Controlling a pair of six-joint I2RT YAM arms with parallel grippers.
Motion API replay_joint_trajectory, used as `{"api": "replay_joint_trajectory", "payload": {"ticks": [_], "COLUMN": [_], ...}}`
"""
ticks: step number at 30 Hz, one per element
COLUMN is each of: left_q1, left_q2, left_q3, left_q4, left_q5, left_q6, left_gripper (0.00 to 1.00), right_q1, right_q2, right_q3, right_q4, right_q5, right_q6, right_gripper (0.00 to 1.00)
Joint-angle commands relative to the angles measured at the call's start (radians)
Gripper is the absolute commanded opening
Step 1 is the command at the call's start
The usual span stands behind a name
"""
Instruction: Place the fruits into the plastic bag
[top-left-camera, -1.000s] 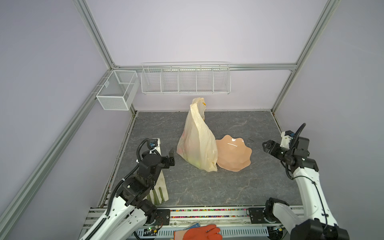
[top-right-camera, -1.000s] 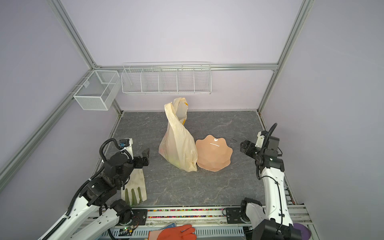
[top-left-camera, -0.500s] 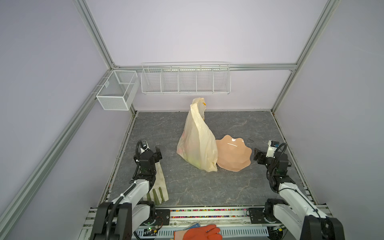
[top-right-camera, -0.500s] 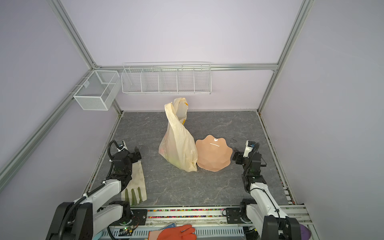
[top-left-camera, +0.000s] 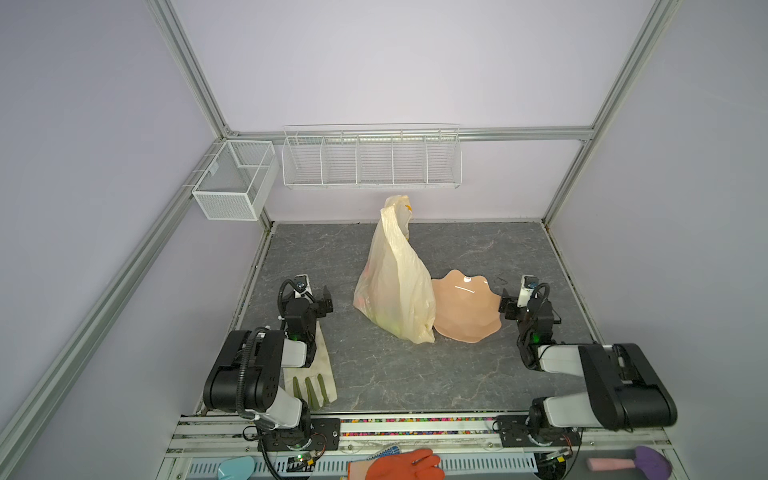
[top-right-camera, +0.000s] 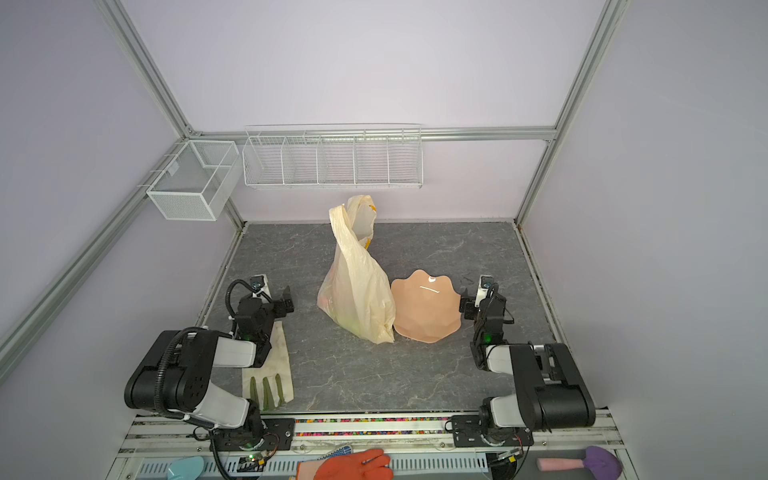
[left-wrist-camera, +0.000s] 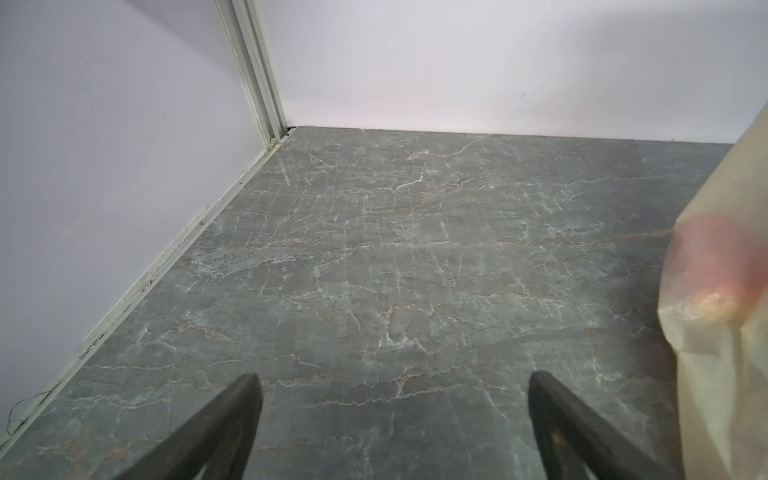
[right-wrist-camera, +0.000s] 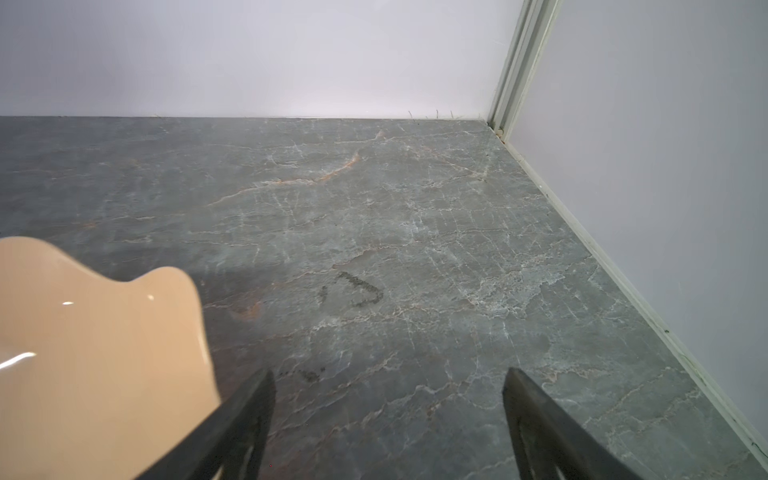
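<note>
Left jaws: wide apart, empty, low over the table (top-left-camera: 374, 382).
Glove (top-left-camera: 322, 374): flat, partly under the left arm.
Plastic bag (top-left-camera: 395, 291): upright, table centre.
Fruits (left-wrist-camera: 719, 257): blurred red tint showing through the bag wall.
Plate (top-left-camera: 465, 311): just right of the bag.
Right jaws: wide apart, empty, beside the plate.

Left arm (top-left-camera: 257, 365) and right arm (top-left-camera: 602, 386): links are formed of rounded black housings joined by white-grey shells. A black corrugated cable (top-left-camera: 243, 365) is looped along the left arm, and thinner black cable is looped at each wrist. A small green light (top-left-camera: 293, 337) is noted on each forearm. A black base plate (top-left-camera: 326, 430) with screw heads is noted under each arm. Left gripper (left-wrist-camera: 392, 376) and right gripper (right-wrist-camera: 389, 371): fingers are seen as matt black tapered wedges with cut-out slots.
</note>
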Motion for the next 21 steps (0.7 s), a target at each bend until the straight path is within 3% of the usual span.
{"api": "replay_joint_trajectory", "payload": {"ticks": [1, 3, 21], "left_q1": [0.016, 0.025, 0.032], "left_q2": [-0.002, -0.006, -0.002], "left_q3": [0.063, 0.083, 0.09], "left_q4": [-0.03, -0.082, -0.084], "left_q5": [0.04, 0.048, 0.037], "left_q6": [0.018, 0.006, -0.006], "left_gripper": [0.99, 0.99, 0.99], "right_q1": [-0.044, -0.044, -0.026], "right_q2": [0.054, 0.013, 0.037], "right_q3": [0.033, 0.085, 0.104], "right_q4": [0.089, -0.067, -0.067], "right_q5": [0.045, 0.037, 0.063], "right_q6": [0.014, 0.027, 0.008], "right_gripper": [0.89, 0.89, 0.89]}}
